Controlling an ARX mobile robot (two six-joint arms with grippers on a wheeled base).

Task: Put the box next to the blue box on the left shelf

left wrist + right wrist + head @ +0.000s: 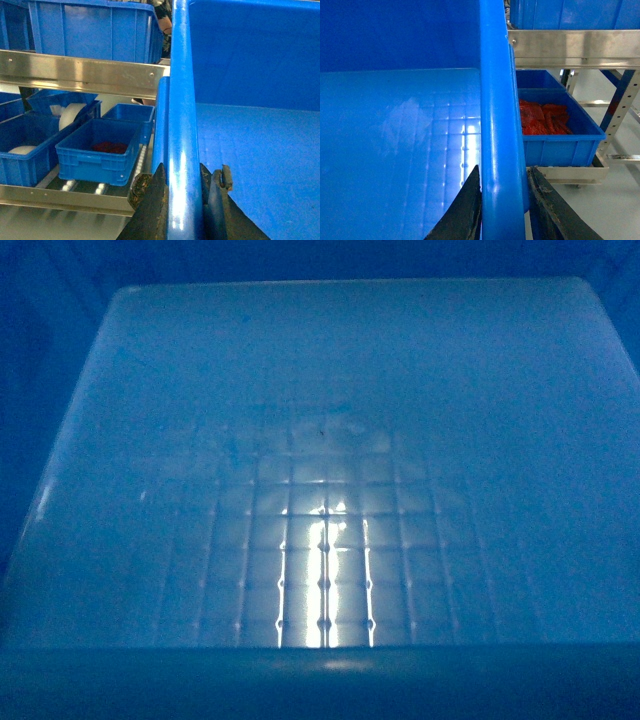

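Note:
The box (pixel 320 440) fills the head view, showing only its grid-embossed floor. In the left wrist view my left gripper (pixel 182 170) is shut on the box's (pixel 260 160) thick left rim, one finger on each side. My right gripper (pixel 504 172) is likewise shut on the right rim of the box (pixel 395 150). Left of the held box lies the left shelf (pixel 65 197) with white rollers. A small blue box (pixel 100 150) with dark red contents stands on it, a narrow gap from the held box's wall. Whether the held box rests on the rollers is hidden.
More blue bins (pixel 25 145) stand further left on the shelf. Above runs a steel rail (pixel 80 75) carrying a large blue crate (pixel 95 30). On the right, a bin of red items (pixel 555 130) sits under another rail (pixel 575 47), beside a rack upright (pixel 620 110) and grey floor.

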